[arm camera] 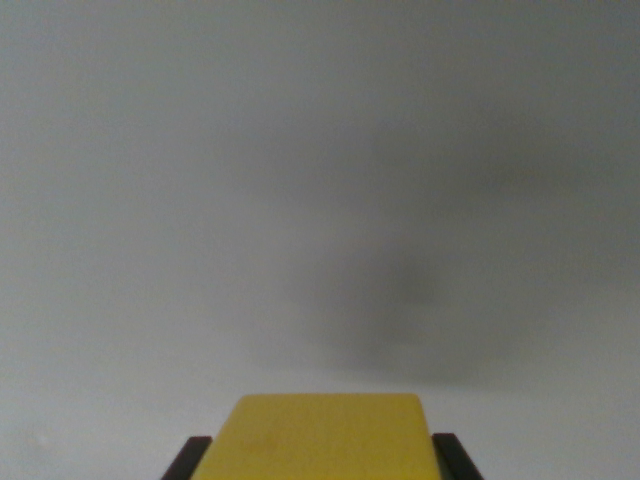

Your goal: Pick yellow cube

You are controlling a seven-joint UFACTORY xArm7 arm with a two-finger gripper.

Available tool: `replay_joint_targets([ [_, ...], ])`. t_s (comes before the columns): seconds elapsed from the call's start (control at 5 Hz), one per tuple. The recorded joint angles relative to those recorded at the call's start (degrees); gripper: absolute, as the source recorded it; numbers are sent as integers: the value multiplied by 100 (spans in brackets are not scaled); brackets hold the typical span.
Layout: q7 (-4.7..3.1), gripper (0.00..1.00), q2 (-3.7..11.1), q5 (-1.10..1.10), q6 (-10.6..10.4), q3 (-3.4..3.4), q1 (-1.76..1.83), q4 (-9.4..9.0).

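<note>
Yellow cube (327,437): sits at the bottom edge of the wrist view, centred slightly to the wrist view's right of the middle. One flat face with rounded upper corners is turned to the camera; its lower part is cut off by the frame. Colour is an even, matte yellow.

Gripper (325,460): only two dark finger (187,460) tips show, one at each lower side of the cube. Each dark tip lies directly against a side of the cube with no gap to be seen, so the fingers are closed narrowly on the cube and hold it between them. The tip on the wrist view's left leans outward towards the bottom; the tip on the wrist view's right does the same in mirror. Nothing of the arm above the fingers is in view, so its pose cannot be told beyond the camera looking along the fingers past the cube.

Surface (150,200): a plain pale grey field fills the rest of the view, blurred and featureless. The cube does not touch it.

Shadow (400,290): a soft, dark grey patch lies on the surface above the cube, spreading towards the wrist view's upper right, with no sharp edge.
</note>
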Motion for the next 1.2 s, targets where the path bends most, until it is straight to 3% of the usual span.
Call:
replay_joint_targets([
  [0.2,0,100,0,0,0,0,0,0],
  [0.4,21,100,-76,-16,237,-6,1,162],
  [0.6,21,100,-76,-16,237,-6,1,162],
  [0.8,43,100,-155,-33,482,-11,3,329],
  [1.0,43,100,-155,-33,482,-11,3,329],
  [1.2,66,100,-238,-51,741,-18,5,506],
])
